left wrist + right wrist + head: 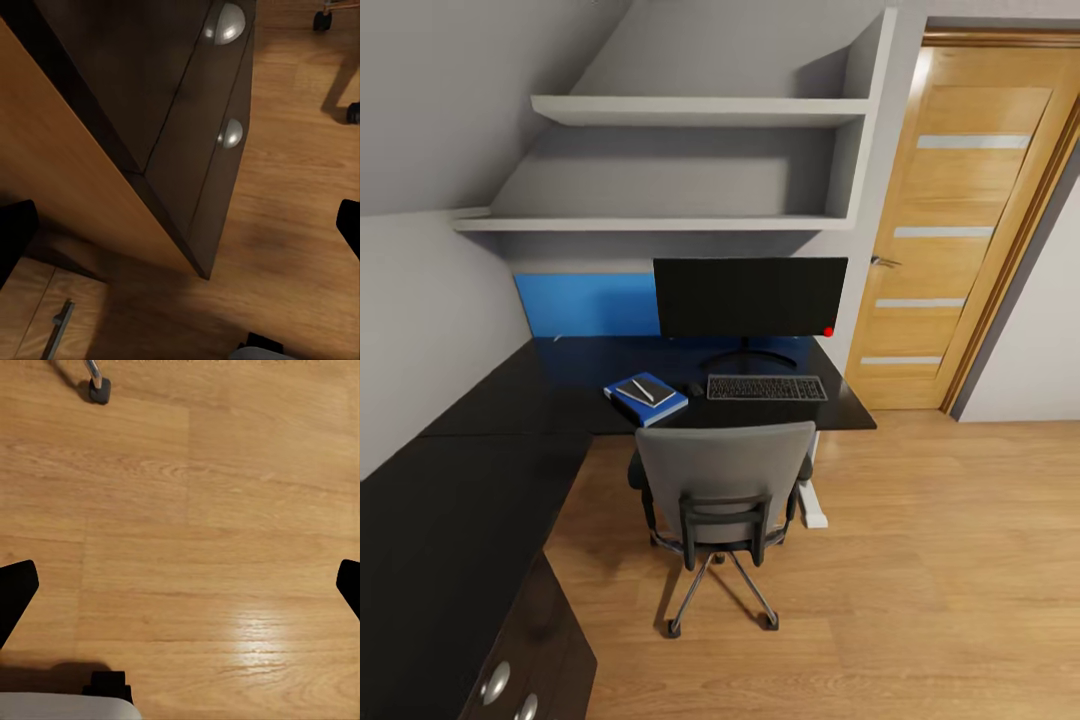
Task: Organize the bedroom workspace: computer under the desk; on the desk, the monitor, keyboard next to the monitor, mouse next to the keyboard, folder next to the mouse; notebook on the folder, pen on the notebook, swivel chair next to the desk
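Desk: the black L-shaped desk [480, 480] fills the left and centre of the head view; one wing runs along the back wall, the other comes down the left edge to a drawer unit [202, 142] with round silver knobs
Monitor: the monitor [750, 297] stands upright at the centre, long axis across the frame, screen facing the camera; red dot at its lower right corner
Keyboard: the keyboard [766, 387] lies just in front of the monitor's foot, long axis left to right, parallel to the screen
Mouse: the mouse [694, 388] sits just left of the keyboard; too small to tell which way it points
Folder: the blue folder [643, 402] lies left of the mouse, turned at a slant to the desk's edge
Notebook: the notebook [645, 390] rests on the folder, same slant
Pen: the pen [644, 391] lies on the notebook, running diagonally
Swivel chair: the swivel chair [722, 500] is at the lower centre, back towards the camera, seat facing the desk, just beside its front edge
Left gripper: the left gripper [180, 225] has its fingers wide apart, holding nothing, over the wooden floor [225, 510] by the drawer unit
Right gripper: the right gripper [180, 585] has its fingers wide apart, holding nothing, above the floor; a chair caster [100, 390] at the upper left
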`<state>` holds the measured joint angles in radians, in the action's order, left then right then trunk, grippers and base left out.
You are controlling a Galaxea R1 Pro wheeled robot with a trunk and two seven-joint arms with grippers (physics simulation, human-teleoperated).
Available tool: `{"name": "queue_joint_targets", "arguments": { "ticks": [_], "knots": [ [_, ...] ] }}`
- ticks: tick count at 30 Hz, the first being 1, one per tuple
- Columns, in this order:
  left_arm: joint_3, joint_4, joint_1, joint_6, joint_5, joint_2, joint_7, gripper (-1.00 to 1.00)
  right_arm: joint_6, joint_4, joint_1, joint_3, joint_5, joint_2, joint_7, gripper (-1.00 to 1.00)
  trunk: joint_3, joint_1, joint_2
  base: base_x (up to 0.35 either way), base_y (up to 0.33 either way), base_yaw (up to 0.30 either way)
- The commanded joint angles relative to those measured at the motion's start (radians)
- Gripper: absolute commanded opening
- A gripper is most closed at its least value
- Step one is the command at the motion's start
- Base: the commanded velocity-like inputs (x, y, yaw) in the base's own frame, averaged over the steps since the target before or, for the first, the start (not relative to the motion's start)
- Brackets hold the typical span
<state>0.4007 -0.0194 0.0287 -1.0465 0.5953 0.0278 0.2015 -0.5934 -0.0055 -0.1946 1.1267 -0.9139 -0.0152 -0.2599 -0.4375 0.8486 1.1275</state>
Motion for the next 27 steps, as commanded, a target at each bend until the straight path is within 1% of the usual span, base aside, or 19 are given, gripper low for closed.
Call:
{"name": "queue_joint_targets", "arguments": {
  "ticks": [1,10,27],
  "knots": [
    [0.009,-0.002,0.000,-0.001,0.000,0.001,0.010,1.00,0.000,-0.001,0.000,0.008,-0.002,0.000,-0.007,1.00,0.002,-0.004,-0.007,0.000,0.000,0.000],
    [0.009,-0.002,0.000,0.011,0.001,0.001,0.012,1.00,0.000,-0.001,0.000,0.008,-0.001,0.000,-0.007,1.00,0.031,-0.038,-0.070,0.000,0.000,0.000],
    [0.008,-0.002,0.000,0.014,0.001,0.000,0.012,1.00,0.000,-0.001,0.000,0.008,-0.002,0.000,-0.007,1.00,0.084,-0.104,-0.189,0.000,0.000,0.000]
  ]
}}
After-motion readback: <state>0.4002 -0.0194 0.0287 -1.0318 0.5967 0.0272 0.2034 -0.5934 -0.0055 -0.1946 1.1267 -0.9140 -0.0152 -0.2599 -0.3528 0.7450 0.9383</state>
